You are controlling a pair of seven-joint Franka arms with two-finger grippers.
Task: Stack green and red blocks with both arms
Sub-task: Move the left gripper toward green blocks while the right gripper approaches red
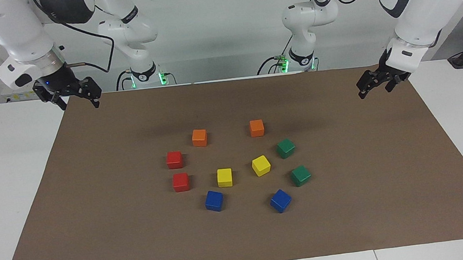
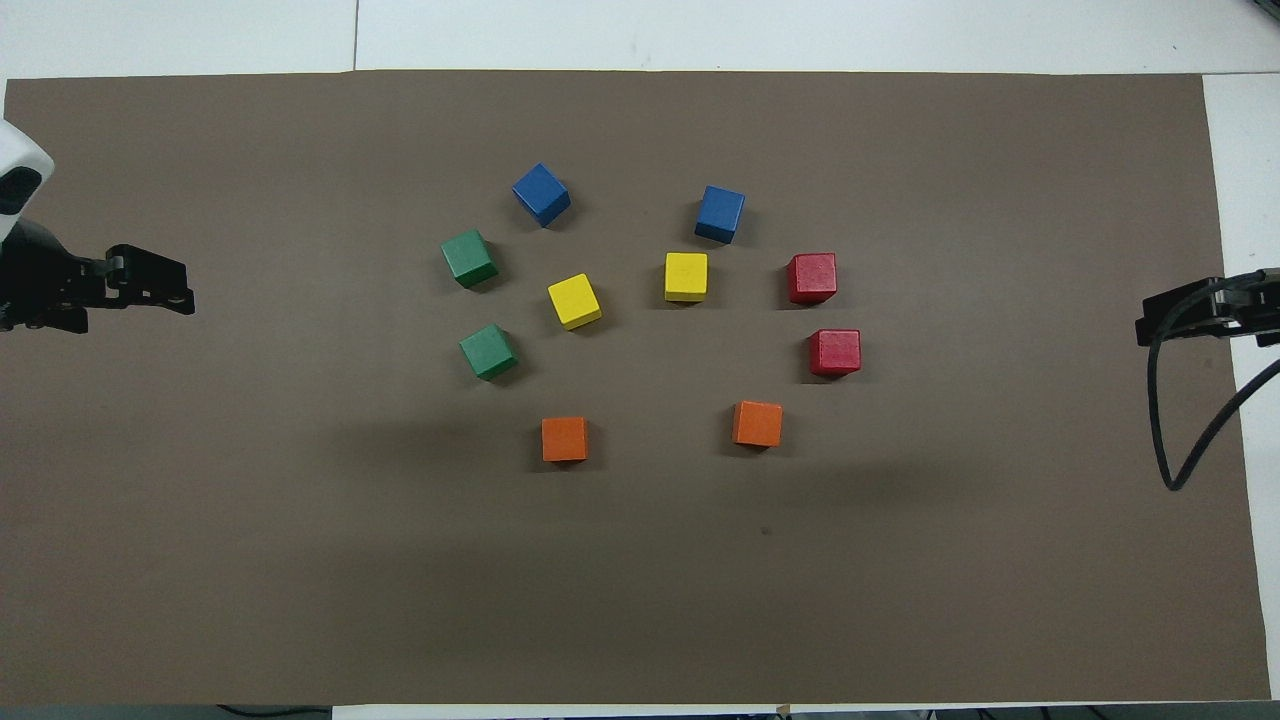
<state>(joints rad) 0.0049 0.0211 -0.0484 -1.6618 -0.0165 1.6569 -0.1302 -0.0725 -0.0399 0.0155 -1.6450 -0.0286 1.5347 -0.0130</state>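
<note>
Nothing stacked: both green blocks (image 1: 293, 162) and both red blocks (image 1: 177, 171) sit singly mid-mat. Left gripper (image 1: 375, 85) and right gripper (image 1: 71, 96) hover at the mat's sides, spread, empty

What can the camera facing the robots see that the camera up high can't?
Only the facing view shows much of the white arms, their bases with green lights, and the wall. Only the overhead view looks straight down on the cube tops; it shows just the tips of the open left gripper and open right gripper. Both show the brown mat with ten cubes: two green blocks, two red blocks, plus orange, yellow and blue pairs, none stacked.
</note>
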